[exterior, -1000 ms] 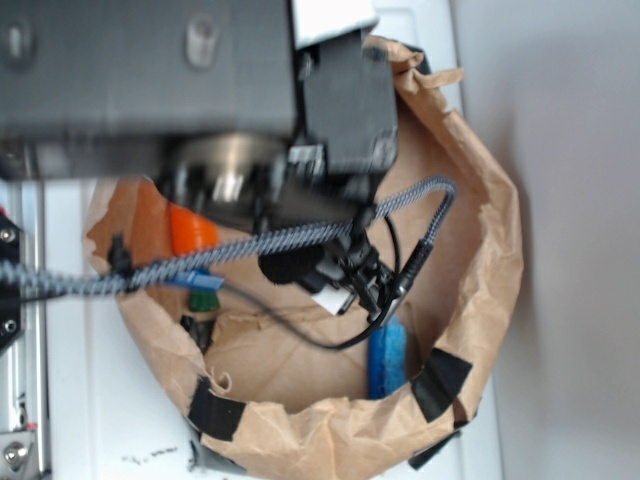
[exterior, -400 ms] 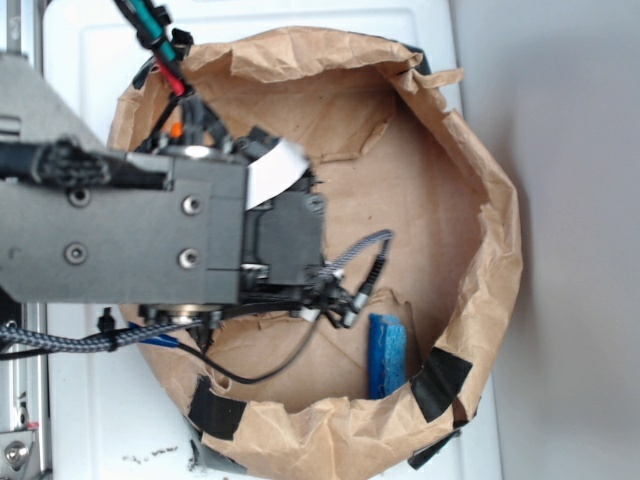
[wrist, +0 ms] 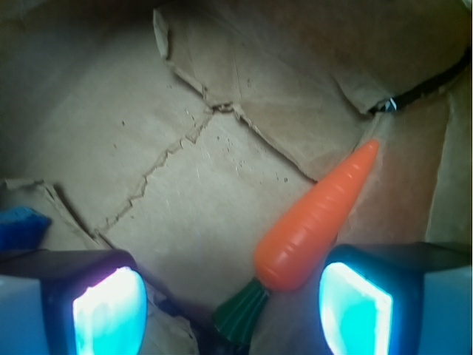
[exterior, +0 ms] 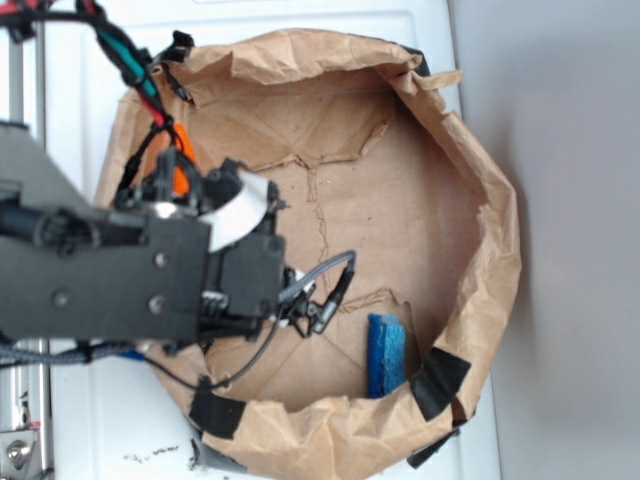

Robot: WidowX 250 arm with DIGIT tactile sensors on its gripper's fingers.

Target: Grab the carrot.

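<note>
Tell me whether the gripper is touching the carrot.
Cannot tell. In the wrist view the carrot overlaps the gripper's right finger, jaws open, but height is unclear.

A glossy, smooth orange plastic is seen on the carrot (wrist: pixel 319 218), with a duller, ribbed dark green stem (wrist: pixel 242 313). The brown paper bag (exterior: pixel 495 230) is matt, creased and torn, its rim patched with matt black tape (exterior: pixel 438 382) at 5 o'clock. The blue block (exterior: pixel 386 355) looks rough and sponge-like. The gripper (wrist: pixel 229 307) fingers (wrist: pixel 355 307) show smooth, shiny pads. The robot arm (exterior: pixel 110 285) housing is matt black, with a braided cable (exterior: pixel 320 272).
</note>
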